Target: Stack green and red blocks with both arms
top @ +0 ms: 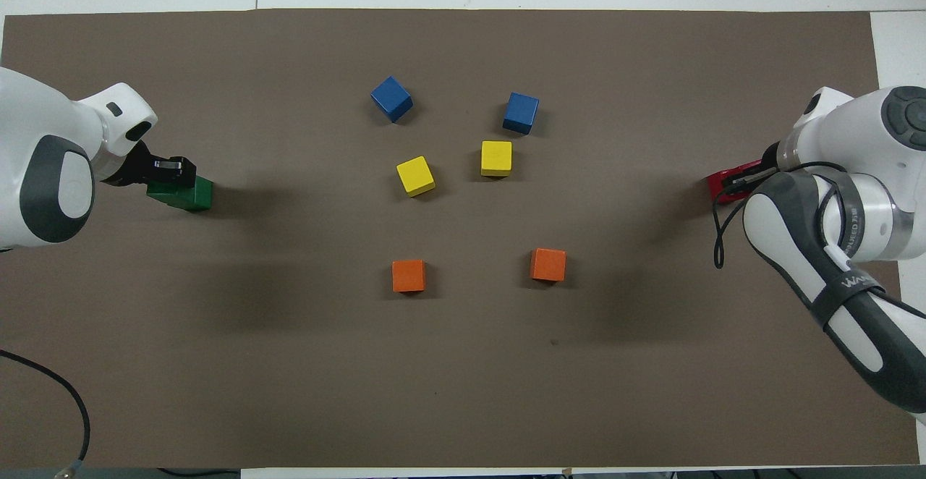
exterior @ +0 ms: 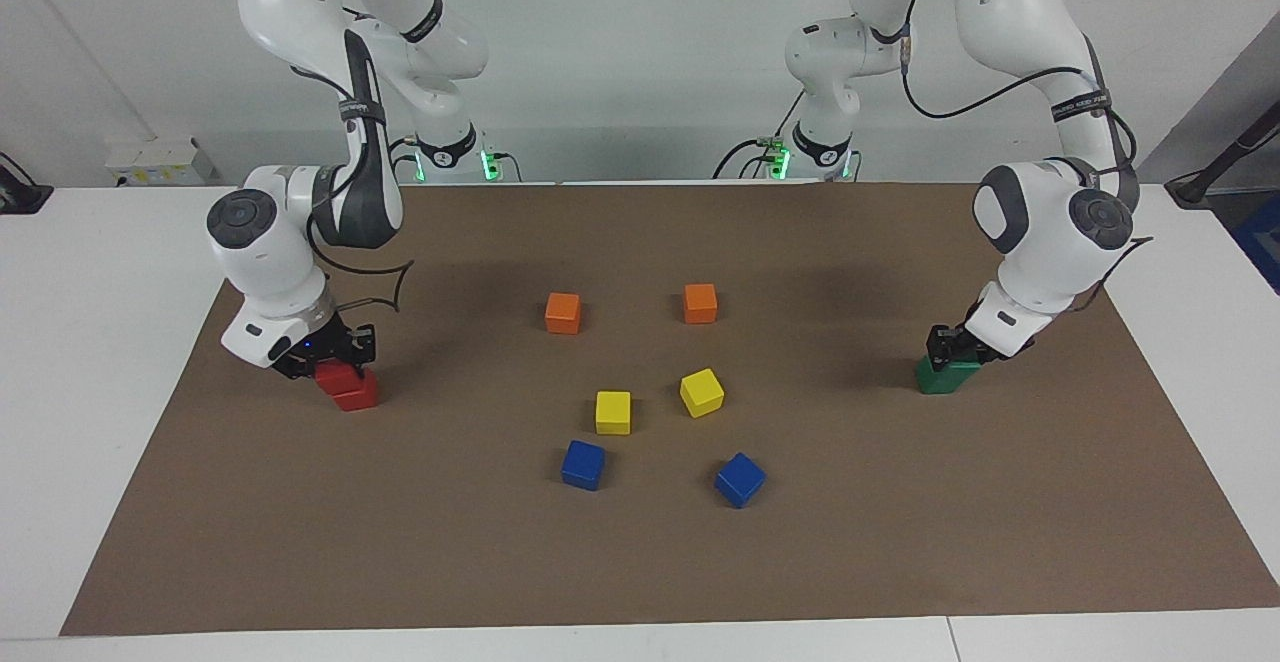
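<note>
green block (exterior: 946,375) | clenched in left gripper (exterior: 950,347) || red block (exterior: 345,383) | clenched in right gripper (exterior: 325,352)

Two white jointed arms bend down at either end of the desk. The left end effector (exterior: 948,346) points downward from a tilted wrist, fingertips closed on a green block (exterior: 946,374). The right end effector (exterior: 328,354) is likewise lowered, closed on a red block (exterior: 348,385).
</note>
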